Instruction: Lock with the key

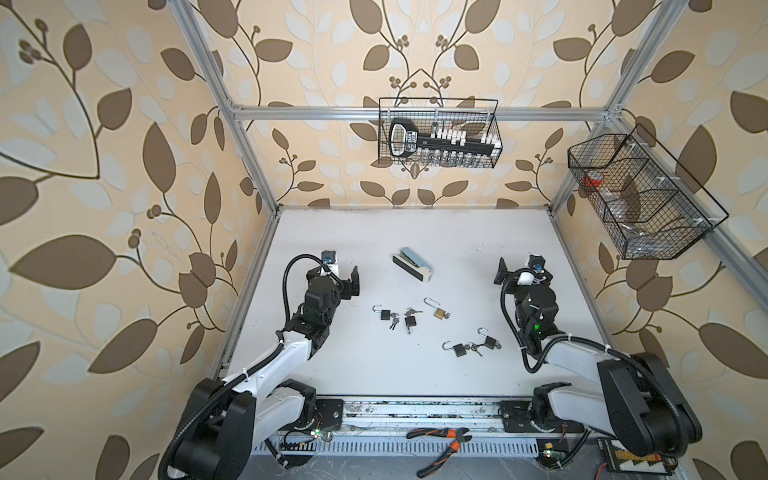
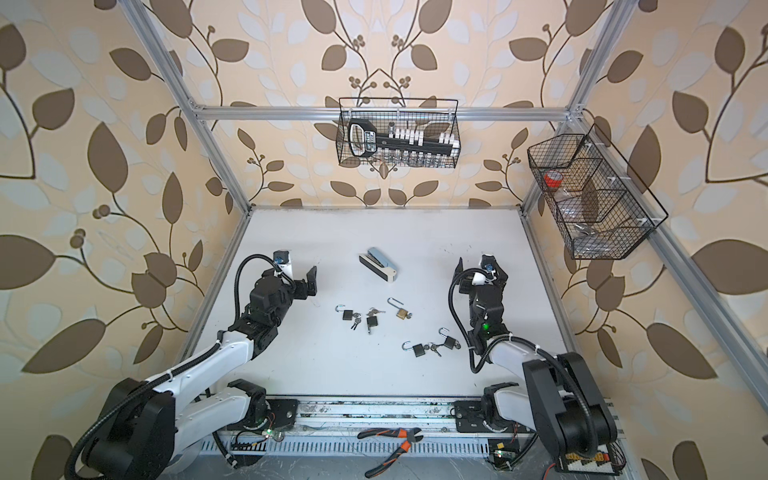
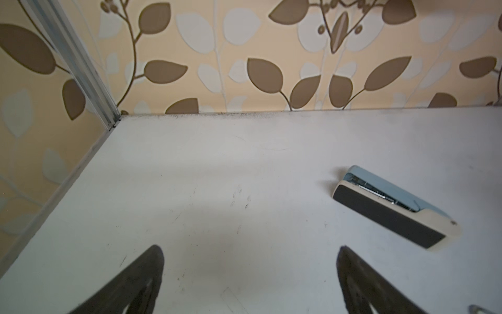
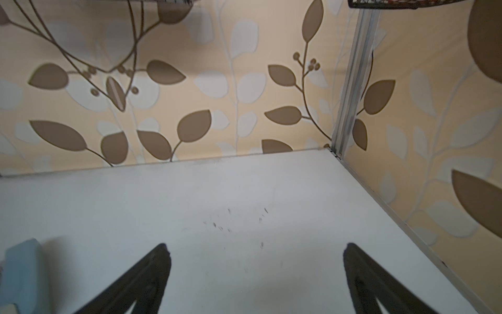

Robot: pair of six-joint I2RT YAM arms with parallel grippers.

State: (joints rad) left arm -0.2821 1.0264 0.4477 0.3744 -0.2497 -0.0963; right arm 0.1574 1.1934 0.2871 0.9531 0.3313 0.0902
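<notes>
Near centre of white tabletop (image 1: 415,232): four small black padlocks (image 1: 385,314) and one brass padlock (image 1: 439,313), loosely grouped, touched by neither arm. Most shackles swung open; whether the rest are open cannot be told. Small silver keys (image 1: 393,323) at or in the lock bodies.

Left gripper (image 3: 250,248): jaws spread wide, grasping nothing, above bare table, near pale-blue-and-cream stapler (image 1: 412,265) with black base.

Right gripper (image 4: 256,244): jaws spread wide, empty, well apart from padlocks.
</notes>
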